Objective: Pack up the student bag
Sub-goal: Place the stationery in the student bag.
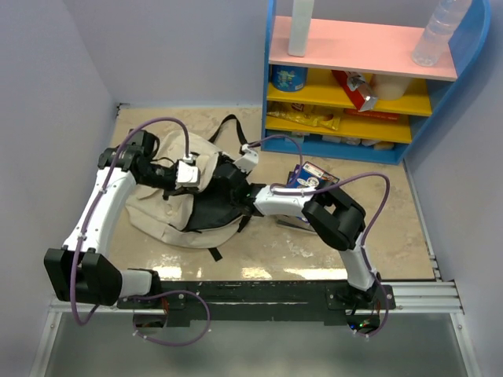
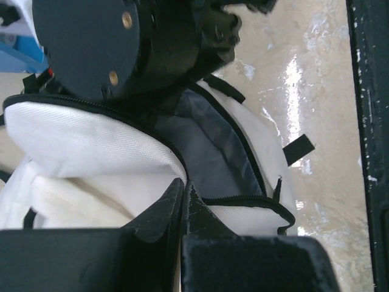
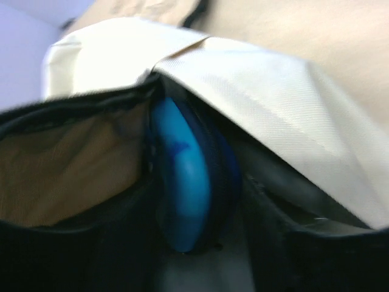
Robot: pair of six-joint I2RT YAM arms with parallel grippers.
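The student bag (image 1: 157, 216) is a beige canvas backpack lying at the centre left with its dark mouth open. My left gripper (image 1: 191, 174) is shut on the bag's zipper edge (image 2: 152, 131), its fingertips (image 2: 184, 185) pinching the rim. My right gripper (image 1: 225, 186) reaches into the mouth. In the right wrist view it (image 3: 194, 207) holds a blue pouch (image 3: 182, 182) on edge between its dark fingers, just inside the bag's rim (image 3: 255, 85). The bag's inside is dark.
A book (image 1: 316, 176) with a colourful cover lies right of the bag, under the right arm. A blue shelf unit (image 1: 354, 78) with snacks, a carton and a clear bottle (image 1: 440, 31) stands at the back right. Grey walls close both sides.
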